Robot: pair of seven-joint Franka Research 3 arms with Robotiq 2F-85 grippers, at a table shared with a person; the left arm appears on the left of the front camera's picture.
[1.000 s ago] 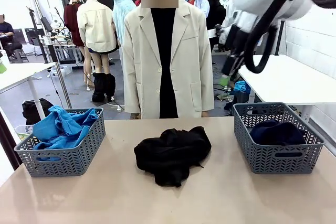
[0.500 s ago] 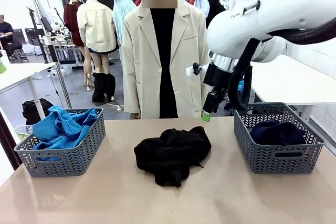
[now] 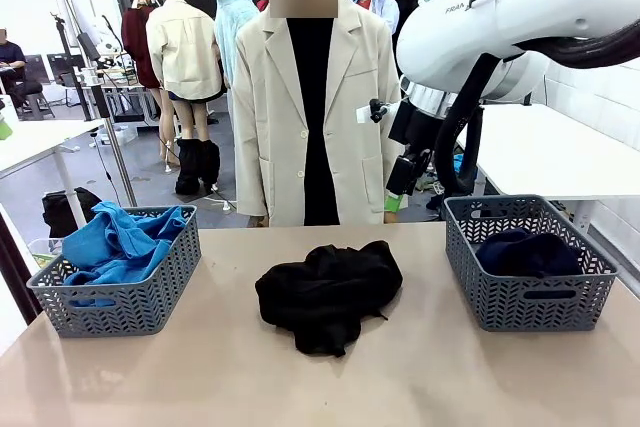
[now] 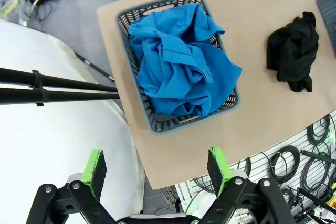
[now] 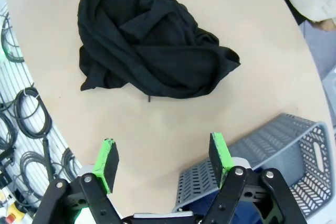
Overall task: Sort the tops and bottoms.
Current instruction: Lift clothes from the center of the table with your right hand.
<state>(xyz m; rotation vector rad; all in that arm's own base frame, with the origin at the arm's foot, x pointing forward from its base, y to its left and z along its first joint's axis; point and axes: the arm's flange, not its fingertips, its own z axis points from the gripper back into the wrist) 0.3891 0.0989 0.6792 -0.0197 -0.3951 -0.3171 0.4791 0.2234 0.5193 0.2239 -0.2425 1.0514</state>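
**Right arm swings in over the table toward the black garment**

Over the last second the right arm has come down and leftward from the upper right of the front frame: a second ago only a blur of white casing and cable showed there, and now the right gripper hangs at centre right, in front of the person in the cream jacket and above the far edge of the beige tabletop. Its green-padded fingers stand apart with nothing between them, as the right wrist view confirms. I read this as the approach to the next pick.

The crumpled black fabric garment lies in the middle of the front frame, alone on the table between the two baskets; it has not moved. It is a rounded heap with no clear direction. Its longer spread runs left to right in the front frame, with a lobe hanging toward the bottom edge. Top or bottom cannot be told.

The grey woven plastic basket holding blue cloth sits at lower left; the matching grey basket with a dark navy item sits at lower right.

The left gripper, fingers wide apart and empty, looks down from high above the blue basket.
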